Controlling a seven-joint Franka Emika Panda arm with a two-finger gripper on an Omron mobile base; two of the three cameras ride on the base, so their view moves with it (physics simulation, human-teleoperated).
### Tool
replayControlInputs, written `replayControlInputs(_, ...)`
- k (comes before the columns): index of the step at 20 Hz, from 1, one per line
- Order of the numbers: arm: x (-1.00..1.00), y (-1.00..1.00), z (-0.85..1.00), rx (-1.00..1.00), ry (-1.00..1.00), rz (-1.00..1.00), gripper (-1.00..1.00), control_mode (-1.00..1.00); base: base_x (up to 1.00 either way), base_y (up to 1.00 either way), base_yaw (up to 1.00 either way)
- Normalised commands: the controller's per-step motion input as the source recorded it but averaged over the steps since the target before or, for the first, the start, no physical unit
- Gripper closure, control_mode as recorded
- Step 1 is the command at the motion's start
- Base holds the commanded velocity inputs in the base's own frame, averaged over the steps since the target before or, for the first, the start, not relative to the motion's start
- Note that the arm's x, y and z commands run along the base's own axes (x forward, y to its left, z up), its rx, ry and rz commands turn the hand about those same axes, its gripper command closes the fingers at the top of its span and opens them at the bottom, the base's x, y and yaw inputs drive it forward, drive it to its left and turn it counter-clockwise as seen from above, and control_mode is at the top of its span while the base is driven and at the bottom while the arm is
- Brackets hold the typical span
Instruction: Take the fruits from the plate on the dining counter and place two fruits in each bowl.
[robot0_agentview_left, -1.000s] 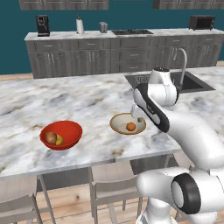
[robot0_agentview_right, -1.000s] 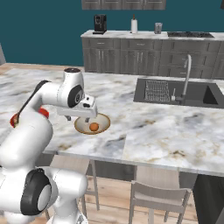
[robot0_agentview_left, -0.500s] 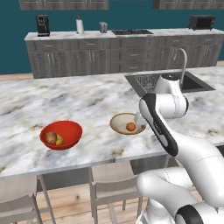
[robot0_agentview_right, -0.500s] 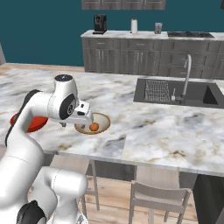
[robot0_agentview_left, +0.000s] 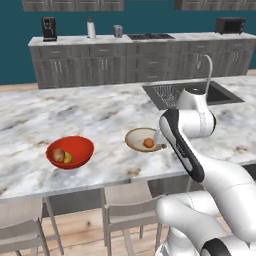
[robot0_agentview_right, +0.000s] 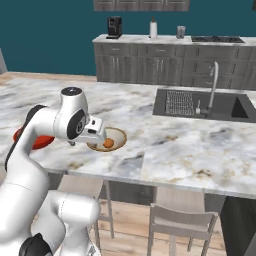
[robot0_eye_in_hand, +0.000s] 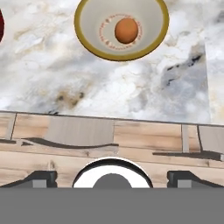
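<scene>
Meanwhile, on the dining counter (robot0_agentview_left: 100, 112), the gripper (robot0_eye_in_hand: 111, 177) hangs wide open and empty just off the near edge, with the tan bowl (robot0_eye_in_hand: 121, 29) ahead of it holding a single orange (robot0_eye_in_hand: 126, 30). Farther left, well apart, the red bowl (robot0_agentview_left: 70, 152) contains two fruits (robot0_agentview_left: 62, 156), their kinds hard to tell. From the base views the arm partly hides the gripper.
</scene>
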Motion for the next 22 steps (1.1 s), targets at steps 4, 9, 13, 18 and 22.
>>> replayControlInputs(4, 0.0, 0.0, 0.0, 0.0, 0.0, 0.0, -1.0, 1.0, -0.92, 0.7, -0.02)
replayControlInputs(9, 0.0, 0.0, 0.0, 0.0, 0.0, 0.0, -1.0, 1.0, -0.46, 1.0, -0.01)
replayControlInputs(13, 0.0, 0.0, 0.0, 0.0, 0.0, 0.0, -1.0, 1.0, 0.0, 1.0, 0.0)
replayControlInputs(18, 0.0, 0.0, 0.0, 0.0, 0.0, 0.0, -1.0, 1.0, 0.0, 1.0, 0.0)
replayControlInputs(22, 0.0, 0.0, 0.0, 0.0, 0.0, 0.0, -1.0, 1.0, 0.03, 1.0, 0.0)
